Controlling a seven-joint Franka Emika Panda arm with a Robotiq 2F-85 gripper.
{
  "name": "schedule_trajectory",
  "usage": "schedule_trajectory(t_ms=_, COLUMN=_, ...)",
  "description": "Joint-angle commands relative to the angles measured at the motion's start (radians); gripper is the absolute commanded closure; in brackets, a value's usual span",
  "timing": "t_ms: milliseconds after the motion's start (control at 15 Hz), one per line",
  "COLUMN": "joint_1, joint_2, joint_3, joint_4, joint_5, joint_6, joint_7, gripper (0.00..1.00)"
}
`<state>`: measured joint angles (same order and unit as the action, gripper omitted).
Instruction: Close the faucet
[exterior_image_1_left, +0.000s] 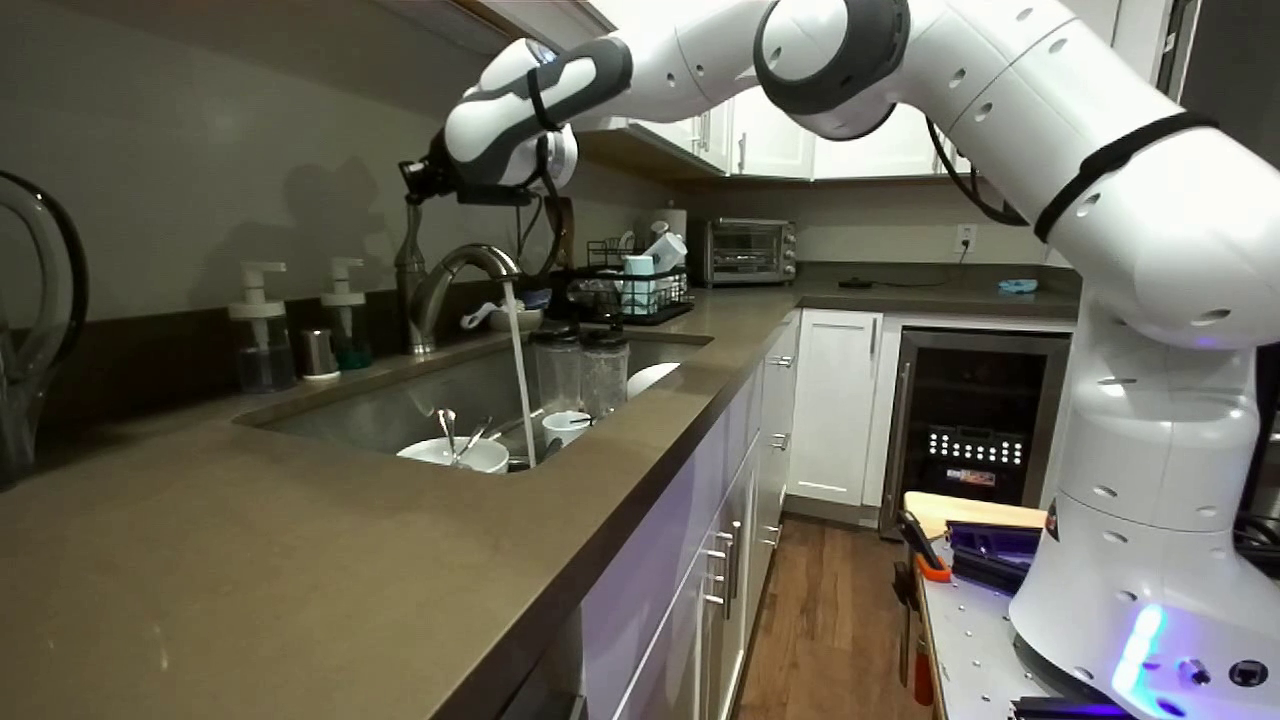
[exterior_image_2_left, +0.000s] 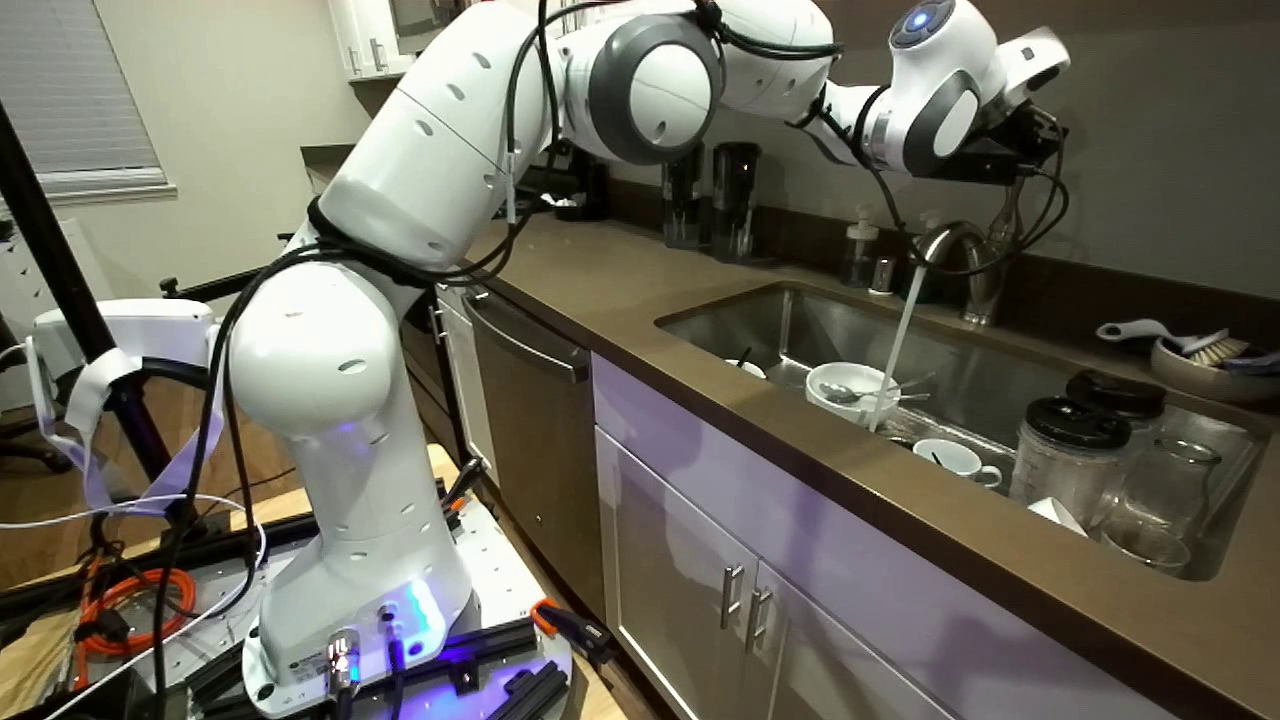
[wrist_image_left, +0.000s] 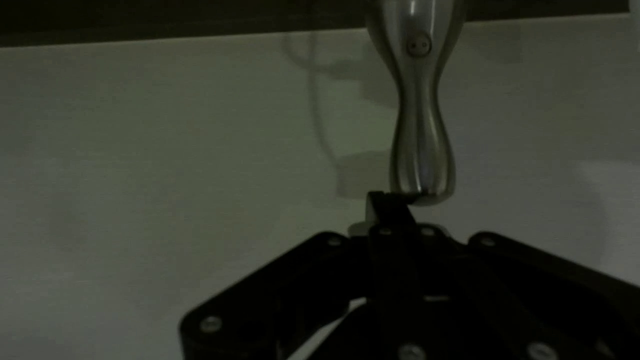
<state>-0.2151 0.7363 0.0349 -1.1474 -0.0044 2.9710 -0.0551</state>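
"Silver faucet (exterior_image_1_left: 432, 295), behind the sink (exterior_image_1_left: 385, 408): closed yet?"

"No, water (exterior_image_1_left: 519, 370) runs. Tool (wrist_image_left: 392, 197), pinched together and empty, sits by the tip of the handle (wrist_image_left: 421, 115): reach looks done, closing remains."

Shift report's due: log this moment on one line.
goal: close faucet | water: running into sink | tool: shut, at top of handle, contact unclear | status: not done

Just below the fingers (wrist_image_left: 391, 214) stands the handle (wrist_image_left: 422, 120), contact unclear, blocking the way down; the wall (wrist_image_left: 200, 150) bars the way ahead. Lower and behind the fingers, the spout (exterior_image_1_left: 478, 257) arches out and a cord (exterior_image_2_left: 958, 272) loops. To either side of them the air is free.
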Motion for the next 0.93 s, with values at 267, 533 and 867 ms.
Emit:
schedule_trajectory(t_ms=267, joint_1=-0.006, joint_2=-0.111, joint_3=-0.008, joint_4=-0.224, joint_5=-0.009, joint_6=0.157, joint_7=-0.051, gripper=0.96)
schedule_trajectory(t_ms=533, joint_1=-0.001, joint_2=-0.122, joint_3=-0.029, joint_4=-0.243, joint_5=-0.002, joint_6=0.178, joint_7=-0.026, gripper=0.96)
schedule_trajectory(t_ms=867, joint_1=0.01, joint_2=-0.109, joint_3=-0.06, joint_4=-0.191, joint_5=0.011, joint_6=0.159, joint_7=0.007, gripper=0.96)
